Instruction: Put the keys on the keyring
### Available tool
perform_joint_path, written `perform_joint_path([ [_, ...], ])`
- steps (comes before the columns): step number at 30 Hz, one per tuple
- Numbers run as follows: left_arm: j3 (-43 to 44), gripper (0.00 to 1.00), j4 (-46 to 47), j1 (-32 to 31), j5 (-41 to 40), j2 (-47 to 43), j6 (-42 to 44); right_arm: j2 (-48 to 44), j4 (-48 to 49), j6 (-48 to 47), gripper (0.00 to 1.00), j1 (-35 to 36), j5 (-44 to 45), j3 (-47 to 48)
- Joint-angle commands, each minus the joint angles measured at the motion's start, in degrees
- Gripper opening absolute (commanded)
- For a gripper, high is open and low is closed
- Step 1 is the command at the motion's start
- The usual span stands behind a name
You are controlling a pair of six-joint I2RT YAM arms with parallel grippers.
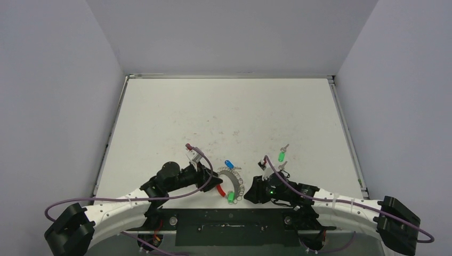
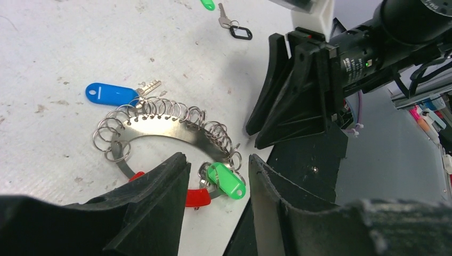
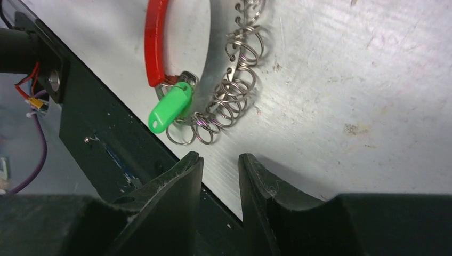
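Keyring (image 2: 160, 125) just ahead of left claw (image 2: 216, 158)

You get the top view from high behind, facing down the counter (image 1: 224, 112); both wrist cameras look close, sharing the keyring (image 2: 160, 125).

I work in a robotics lab cell: bare grey walls (image 1: 58, 80) box in a white table (image 1: 224, 112); my base plate (image 1: 229, 226) sits at its near edge.

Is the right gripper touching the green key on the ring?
Apart. The right wrist view shows a clear gap between the right gripper and the green key.
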Motion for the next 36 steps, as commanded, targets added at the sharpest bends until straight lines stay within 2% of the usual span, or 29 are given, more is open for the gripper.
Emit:
perform_joint_path([
  [1, 0.2, 0.43, 7.7, -1.4, 1.9, 3.0, 0.8, 4.3, 10.6, 3.0, 0.33, -0.4, -2.4, 0.2],
  [9, 1.3, 0.43, 8.5, -2.5, 1.4, 5.8, 0.4, 14.6, 18.6, 1.7, 0.37, -0.4, -5.0, 4.1],
  [15, 0.9, 0.43, 6.3, -2.8, 0.5, 3.8, 0.5, 19.8, 22.4, 1.3, 0.29, 0.0, -8.7, 8.4],
  [20, -0.1, 0.43, 3.9, -2.9, -0.6, 0.9, 0.6, 19.0, 15.0, -2.6, 0.27, 1.2, -8.3, 12.4],
  [28, -1.6, 0.43, 1.6, -2.8, -0.8, -3.2, 1.3, 13.8, -5.4, -18.1, 0.45, 1.4, -3.5, 20.3],
  [32, -2.0, 0.43, -0.3, -2.8, -0.9, -5.3, 2.8, 12.3, -9.1, -29.6, 0.51, 1.6, -4.9, 23.3],
  [36, -2.3, 0.43, -1.4, -2.9, -1.0, -7.3, 3.5, 12.0, -8.6, -38.3, 0.55, 1.7, -8.7, 24.1],
])
